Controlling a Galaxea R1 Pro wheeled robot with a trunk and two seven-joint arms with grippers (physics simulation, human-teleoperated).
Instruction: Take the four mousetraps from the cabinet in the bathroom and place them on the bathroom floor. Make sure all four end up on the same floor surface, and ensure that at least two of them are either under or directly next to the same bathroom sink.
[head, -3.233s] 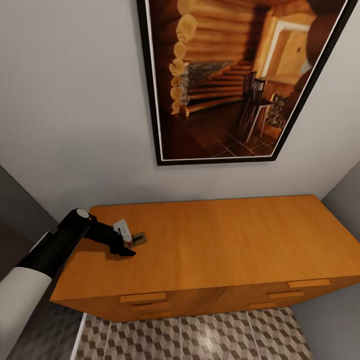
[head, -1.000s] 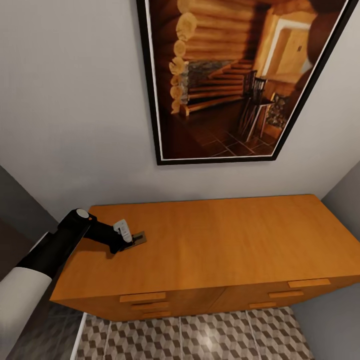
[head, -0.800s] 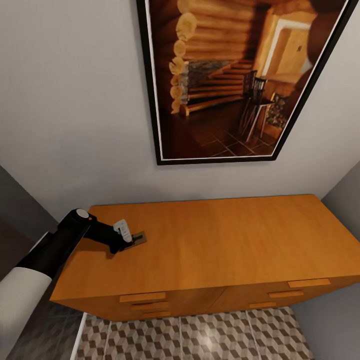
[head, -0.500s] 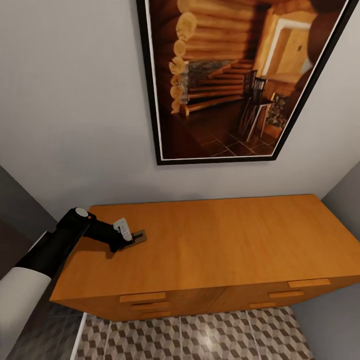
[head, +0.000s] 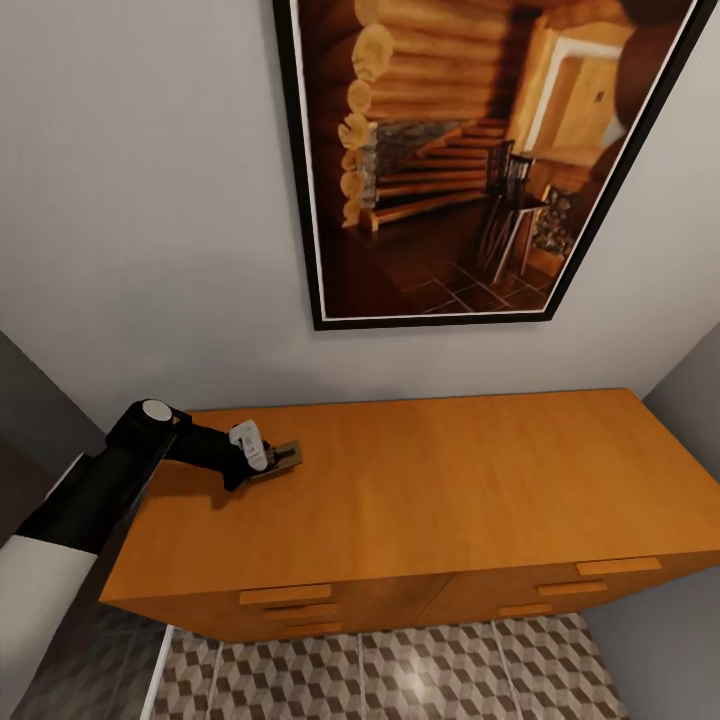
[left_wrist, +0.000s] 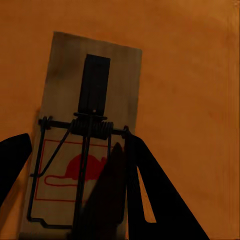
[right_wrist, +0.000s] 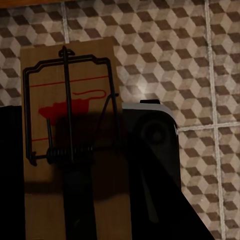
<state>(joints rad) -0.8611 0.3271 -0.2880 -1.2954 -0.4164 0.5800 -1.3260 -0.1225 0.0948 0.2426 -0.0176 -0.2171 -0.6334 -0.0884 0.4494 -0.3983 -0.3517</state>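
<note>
My left gripper (head: 268, 458) holds a mousetrap (left_wrist: 82, 135) just above the cabinet (head: 420, 490) at 9 o'clock; right gripper (right_wrist: 75, 180) clamps a second mousetrap (right_wrist: 70, 125) over bathroom floor (right_wrist: 200, 60)

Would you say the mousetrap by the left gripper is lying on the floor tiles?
No, that mousetrap is held just above the orange-brown cabinet top in the left gripper.
</note>
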